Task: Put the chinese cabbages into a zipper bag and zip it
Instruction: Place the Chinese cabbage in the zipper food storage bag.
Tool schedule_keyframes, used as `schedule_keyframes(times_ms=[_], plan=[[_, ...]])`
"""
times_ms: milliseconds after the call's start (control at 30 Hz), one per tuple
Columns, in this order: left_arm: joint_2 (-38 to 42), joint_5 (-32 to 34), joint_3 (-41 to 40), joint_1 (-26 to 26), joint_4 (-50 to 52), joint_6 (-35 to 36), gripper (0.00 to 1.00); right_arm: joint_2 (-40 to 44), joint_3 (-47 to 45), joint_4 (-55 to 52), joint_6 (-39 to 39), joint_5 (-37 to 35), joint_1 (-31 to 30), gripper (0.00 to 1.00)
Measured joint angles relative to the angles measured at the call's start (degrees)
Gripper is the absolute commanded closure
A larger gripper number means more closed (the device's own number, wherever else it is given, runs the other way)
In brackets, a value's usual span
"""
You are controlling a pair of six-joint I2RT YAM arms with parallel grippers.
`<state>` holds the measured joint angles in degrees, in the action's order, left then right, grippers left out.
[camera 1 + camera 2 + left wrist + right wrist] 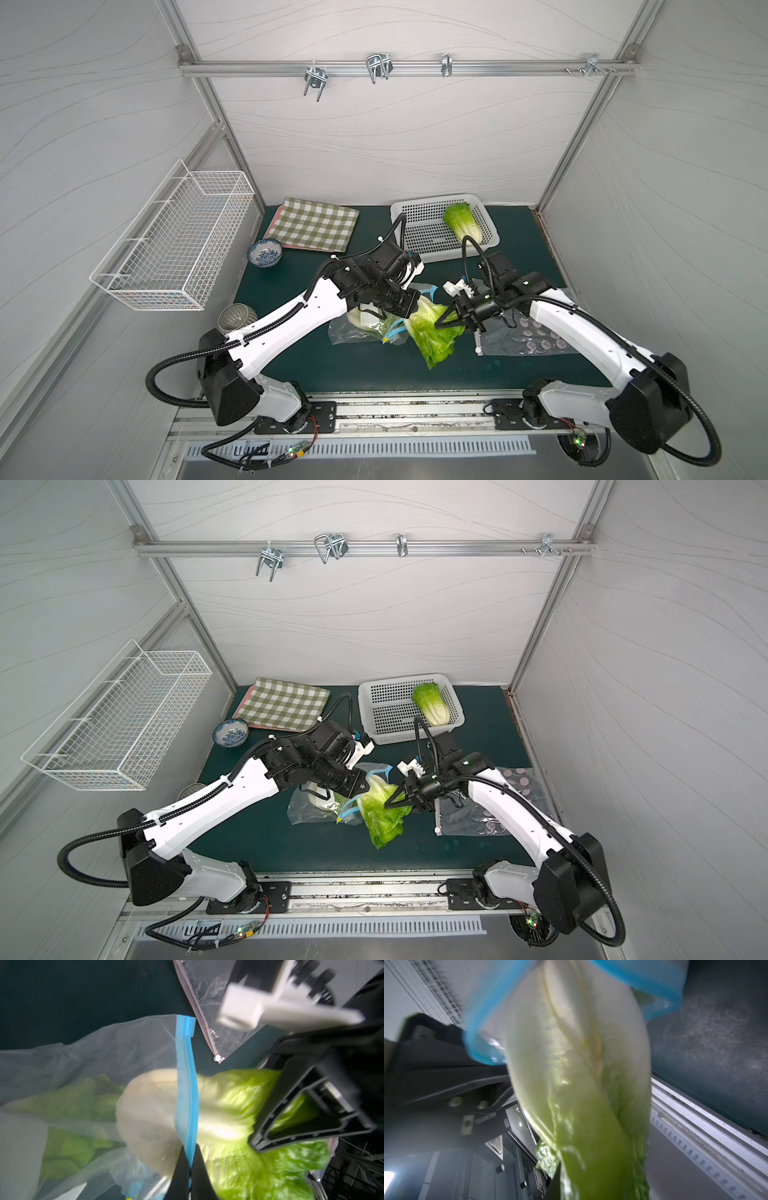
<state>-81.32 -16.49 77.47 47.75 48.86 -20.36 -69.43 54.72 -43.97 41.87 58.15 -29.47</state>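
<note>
**R gripper (441, 321) pinching cabbage at bag mouth**

R gripper's black jaws clamp the leafy end of a white-stalked, crinkly green chinese cabbage (432, 343) at table ctr. Its stalk end sits inside the mouth of a clear plastic zipper bag (104, 1049) w/ blue strip. L gripper (190, 1164), jaws pressed together, nips that strip. 2nd cabbage (70, 1103) lies fully inside the bag. 3rd cabbage (462, 222) lies in a white perforated plastic basket (415, 232) at approx. 1 o'clock.
</note>
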Motion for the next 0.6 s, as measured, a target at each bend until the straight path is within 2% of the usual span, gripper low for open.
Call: schedule_keyframes(times_ms=[100,233,367,600], plan=[[0.13,0.33,-0.39,-0.24,-0.5,-0.31,1.0,0.79,-1.18,3.65,3.85,0.02,0.74,1.0],[0.39,0.35,-0.37,-0.57,-0.33,-1.7,1.0,0.24,-4.42,13.03,12.55,-1.75,-1.6,1.0],[0.39,-2.56,-0.37,-0.35,-1.66,-4.33,1.0,-0.24,-7.41,23.8,21.05,-5.14,-2.86,1.0],[0.48,-5.44,-0.74,-0.22,-5.03,-7.54,1.0,-2.25,-7.91,32.44,28.92,-10.97,-2.99,1.0]])
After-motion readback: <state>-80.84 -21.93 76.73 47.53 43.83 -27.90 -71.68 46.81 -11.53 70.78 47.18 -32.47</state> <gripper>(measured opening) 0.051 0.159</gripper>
